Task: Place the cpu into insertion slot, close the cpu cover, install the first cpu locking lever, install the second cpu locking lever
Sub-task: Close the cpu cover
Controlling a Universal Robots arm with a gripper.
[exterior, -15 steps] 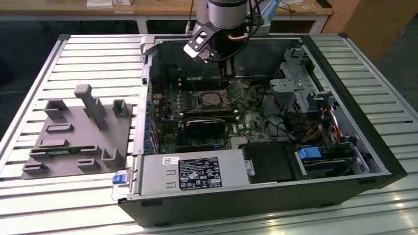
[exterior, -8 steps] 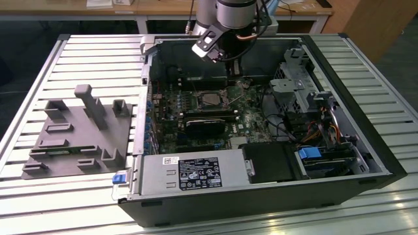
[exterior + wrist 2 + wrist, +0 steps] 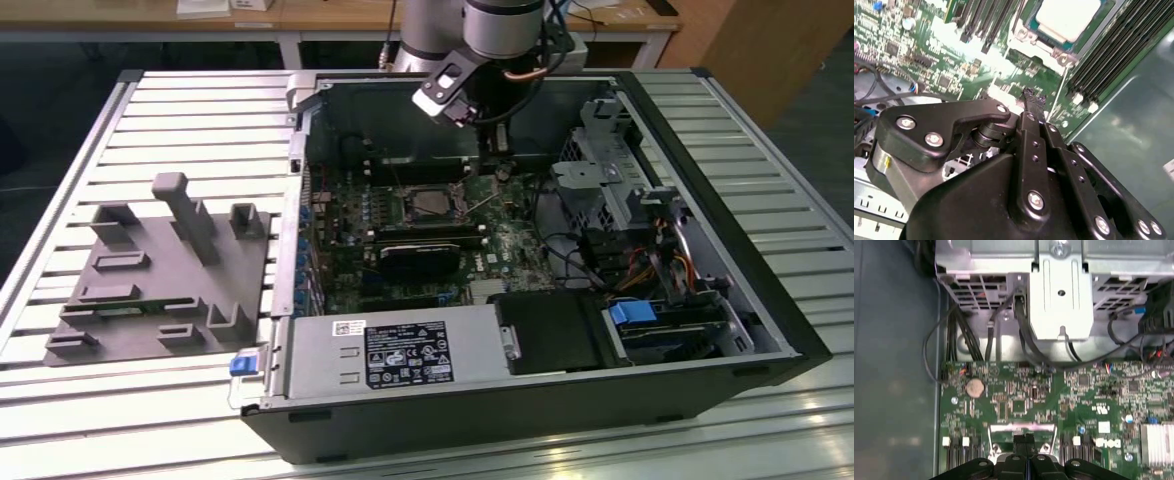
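The cpu (image 3: 1066,17) lies flat in the insertion slot (image 3: 429,204) on the green board, its silvery top showing through the cut-out of the cpu cover (image 3: 1040,45), which lies down over it. A thin wire locking lever (image 3: 1058,97) runs slanted just beside my fingers and stands raised off the board (image 3: 487,203). My gripper (image 3: 1033,96) hangs inside the case beside the slot, on the exterior view's right of it (image 3: 491,170). Its black fingers are pressed together with nothing seen between them. In the first wrist view the gripper (image 3: 1025,440) sits over the cover's grey edge.
Long black memory slots (image 3: 1114,50) run beside the socket. A drive cage (image 3: 1061,290) with black cables (image 3: 979,340) stands close ahead of the gripper. A black heatsink block (image 3: 414,260) and the power supply (image 3: 387,355) lie nearer. A grey fixture (image 3: 160,270) sits outside the case.
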